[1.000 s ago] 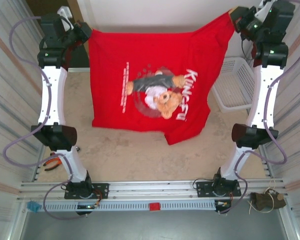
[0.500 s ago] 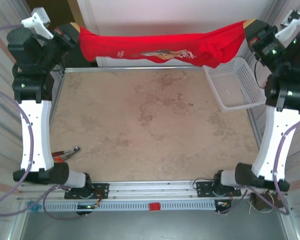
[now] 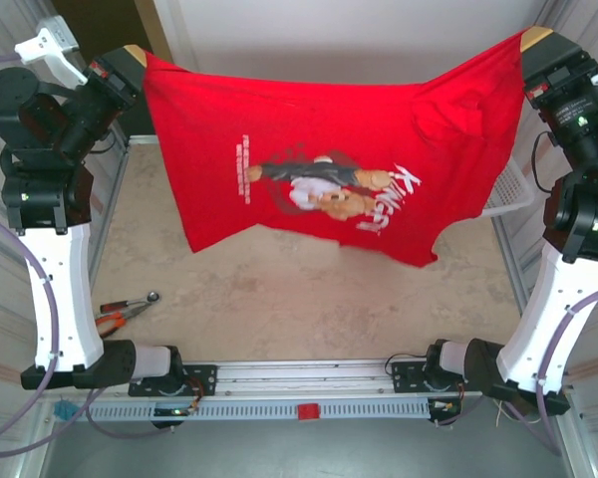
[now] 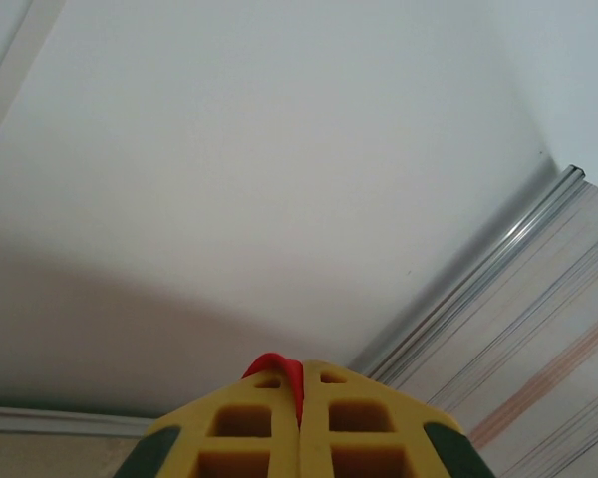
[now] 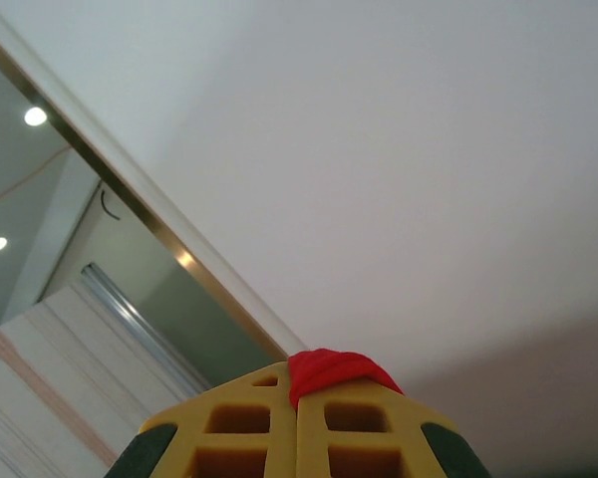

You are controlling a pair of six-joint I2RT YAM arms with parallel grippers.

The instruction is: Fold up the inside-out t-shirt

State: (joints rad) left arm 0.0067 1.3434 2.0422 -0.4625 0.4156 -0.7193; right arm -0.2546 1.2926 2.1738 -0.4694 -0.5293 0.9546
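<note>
Soft red t-shirt now unfurled, a flat sheet, corners in clenched left claw and right claw.

Bright, even lighting; sharp frames

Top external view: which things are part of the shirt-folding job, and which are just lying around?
Job:
- red t-shirt, hanging spread between the arms
- left gripper, shut on one upper corner
- right gripper, shut on the other

Lying about:
- pliers, near-left on the table
- white mesh basket, far right, partly behind the shirt
</note>
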